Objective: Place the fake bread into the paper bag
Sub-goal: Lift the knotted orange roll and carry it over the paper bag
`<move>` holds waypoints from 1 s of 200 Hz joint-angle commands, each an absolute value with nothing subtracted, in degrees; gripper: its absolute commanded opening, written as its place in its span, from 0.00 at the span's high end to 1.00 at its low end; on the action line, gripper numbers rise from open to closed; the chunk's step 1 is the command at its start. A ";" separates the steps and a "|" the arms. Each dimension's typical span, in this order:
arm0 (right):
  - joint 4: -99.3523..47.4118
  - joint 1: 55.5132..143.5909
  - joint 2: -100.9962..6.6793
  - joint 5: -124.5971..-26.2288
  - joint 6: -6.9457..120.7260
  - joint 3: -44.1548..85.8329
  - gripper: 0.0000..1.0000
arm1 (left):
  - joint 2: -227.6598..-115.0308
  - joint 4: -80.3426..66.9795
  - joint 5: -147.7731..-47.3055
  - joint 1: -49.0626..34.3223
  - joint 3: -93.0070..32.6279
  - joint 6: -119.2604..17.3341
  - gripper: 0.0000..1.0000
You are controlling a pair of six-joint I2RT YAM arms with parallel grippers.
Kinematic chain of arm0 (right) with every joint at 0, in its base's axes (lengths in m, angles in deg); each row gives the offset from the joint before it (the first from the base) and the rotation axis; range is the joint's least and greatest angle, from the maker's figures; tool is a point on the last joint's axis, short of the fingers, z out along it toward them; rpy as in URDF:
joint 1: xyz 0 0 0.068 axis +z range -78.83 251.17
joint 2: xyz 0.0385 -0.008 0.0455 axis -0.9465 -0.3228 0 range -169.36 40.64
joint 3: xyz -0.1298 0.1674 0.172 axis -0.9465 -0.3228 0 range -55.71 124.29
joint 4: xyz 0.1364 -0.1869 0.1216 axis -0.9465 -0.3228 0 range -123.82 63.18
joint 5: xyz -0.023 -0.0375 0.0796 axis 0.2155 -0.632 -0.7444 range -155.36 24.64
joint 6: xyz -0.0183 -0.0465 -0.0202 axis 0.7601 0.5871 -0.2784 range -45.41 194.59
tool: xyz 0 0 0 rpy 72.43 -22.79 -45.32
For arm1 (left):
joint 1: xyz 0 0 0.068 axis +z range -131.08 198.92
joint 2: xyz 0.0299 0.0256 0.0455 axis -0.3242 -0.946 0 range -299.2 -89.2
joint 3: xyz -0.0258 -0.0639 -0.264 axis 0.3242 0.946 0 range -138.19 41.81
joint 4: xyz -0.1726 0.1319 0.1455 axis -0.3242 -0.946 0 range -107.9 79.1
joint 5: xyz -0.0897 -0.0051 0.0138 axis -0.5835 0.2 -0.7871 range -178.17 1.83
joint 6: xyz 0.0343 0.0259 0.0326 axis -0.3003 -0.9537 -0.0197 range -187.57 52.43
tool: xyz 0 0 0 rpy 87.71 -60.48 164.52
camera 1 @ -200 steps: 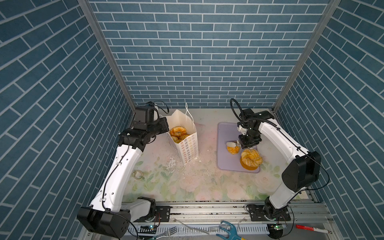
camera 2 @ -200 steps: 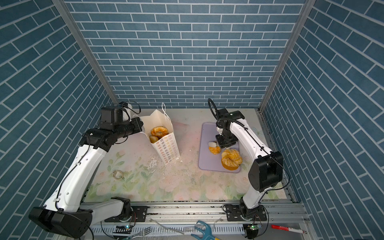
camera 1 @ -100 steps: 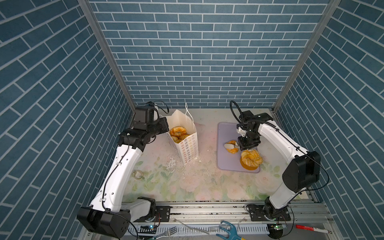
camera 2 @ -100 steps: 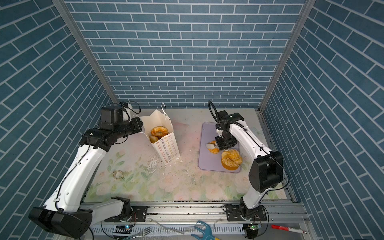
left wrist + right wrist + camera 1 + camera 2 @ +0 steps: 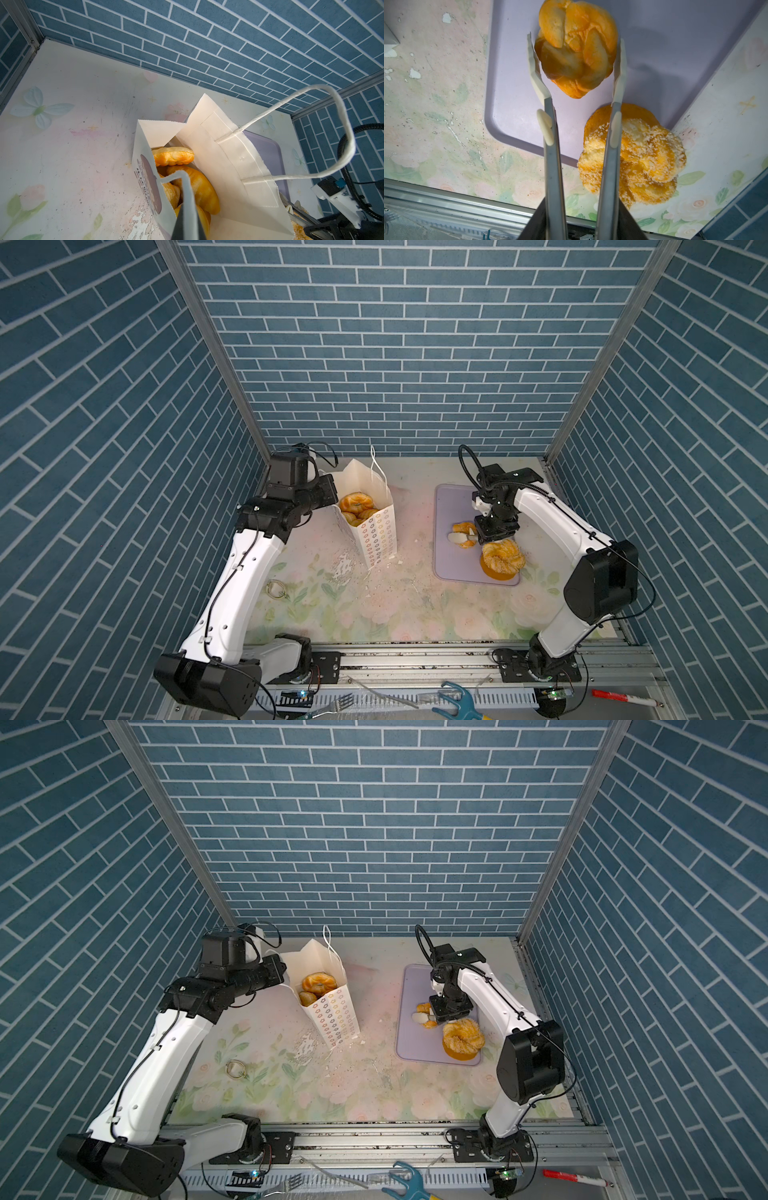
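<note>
The white paper bag [image 5: 376,531] [image 5: 336,1019] [image 5: 228,166] stands open at the back left with several pieces of fake bread [image 5: 356,502] [image 5: 195,187] inside. My left gripper [image 5: 187,224] [image 5: 333,495] is shut on the bag's near cord handle [image 5: 188,197]. My right gripper [image 5: 581,220] [image 5: 496,529] is closing on metal tongs [image 5: 550,145], whose white tips straddle a round bun [image 5: 577,52] [image 5: 463,527] on the lavender tray [image 5: 453,568] [image 5: 512,83]. A sugar-speckled twist [image 5: 503,558] [image 5: 643,158] lies on an orange bun at the tray's front right corner.
A metal ring [image 5: 276,589] lies on the floral table in front of the left arm. White flakes are scattered in front of the bag. A fork [image 5: 332,707], a blue tool [image 5: 457,697] and a red marker [image 5: 623,697] lie by the front rail.
The tongs have come down slightly around the bun on the tray. The left arm and the bag have not moved.
</note>
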State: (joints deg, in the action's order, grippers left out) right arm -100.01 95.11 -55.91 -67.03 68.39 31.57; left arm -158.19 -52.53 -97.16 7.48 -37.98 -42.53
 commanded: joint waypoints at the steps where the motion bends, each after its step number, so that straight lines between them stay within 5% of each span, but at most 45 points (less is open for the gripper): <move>1: -99.77 95.27 -56.50 -67.00 67.73 32.52 0.60 | -158.03 -52.64 -96.90 7.14 -38.67 -42.80 1.00; 52: -99.95 95.25 -54.74 -66.01 67.82 35.46 0.70 | -157.86 -52.64 -96.92 7.14 -38.61 -42.86 1.00; 200: -102.55 95.28 -46.35 -62.28 67.83 45.58 0.74 | -156.92 -52.74 -96.91 7.15 -38.51 -42.81 1.00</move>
